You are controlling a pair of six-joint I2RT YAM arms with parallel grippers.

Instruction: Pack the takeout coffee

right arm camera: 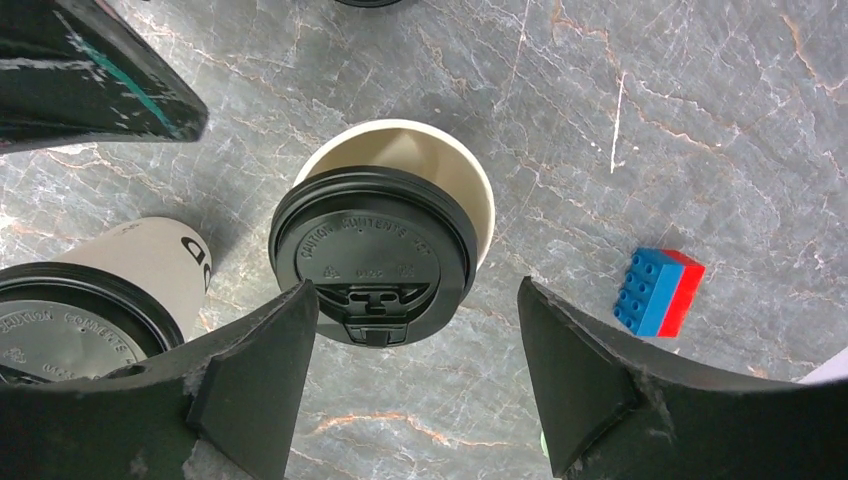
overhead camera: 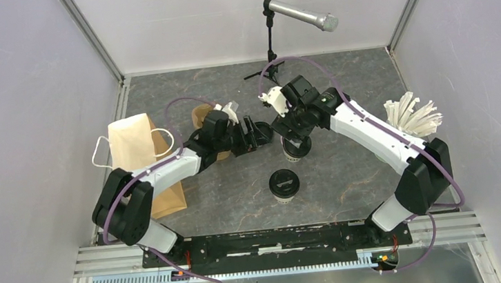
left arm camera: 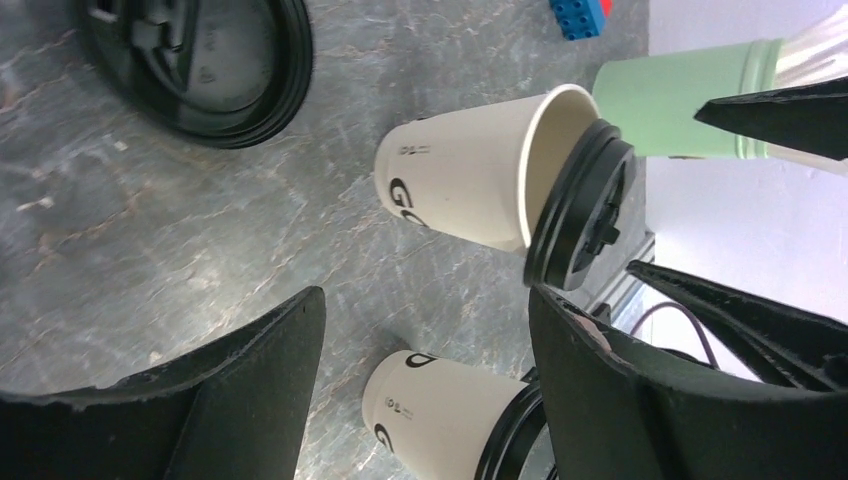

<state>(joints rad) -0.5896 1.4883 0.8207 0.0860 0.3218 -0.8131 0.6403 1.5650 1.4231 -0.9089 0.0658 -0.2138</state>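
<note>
1. A white paper cup with dark lettering [right arm camera: 400,150] stands upright in the middle of the grey marbled surface [right arm camera: 700,120]. Its round black plastic lid [right arm camera: 375,255] lies tilted across the rim and off to one side, so part of the mouth is uncovered. The lid is not pressed home.
2. A second white paper cup [overhead camera: 284,183] stands nearer the arm bases. Its black lid looks fully seated, so I judge this one ready to pack.
3. A spare black lid [left arm camera: 200,60] lies flat on the surface close by, on no cup.
4. The right pincer [right arm camera: 418,288] hangs over the tilted lid with its jaws wide, gripping nothing. The left pincer [left arm camera: 425,300] points sideways at the same cup, also wide and empty.
5. A brown paper bag [overhead camera: 142,159] lies at the left. A brown moulded-cardboard carrier [overhead camera: 198,115] sits behind the left arm, partly hidden. No cup shows in either.
6. My judgement: packing proper has not begun. The crooked lid needs seating, and then both cups must go into the carrier or bag.
</note>
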